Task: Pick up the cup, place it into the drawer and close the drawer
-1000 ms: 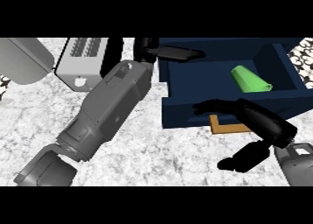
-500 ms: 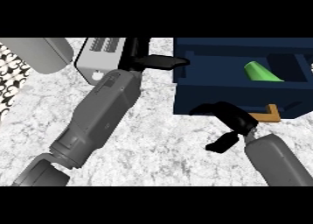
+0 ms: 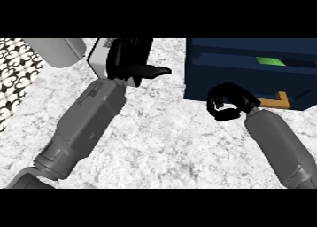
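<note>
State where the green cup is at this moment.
In the head view, the green cup lies at the upper right, inside the dark blue drawer, showing through a narrow gap above the orange handle, up and right of the right hand.

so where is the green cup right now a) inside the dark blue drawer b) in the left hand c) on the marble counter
a, the green cup shows as a sliver in the narrow opening of the dark blue drawer
</note>
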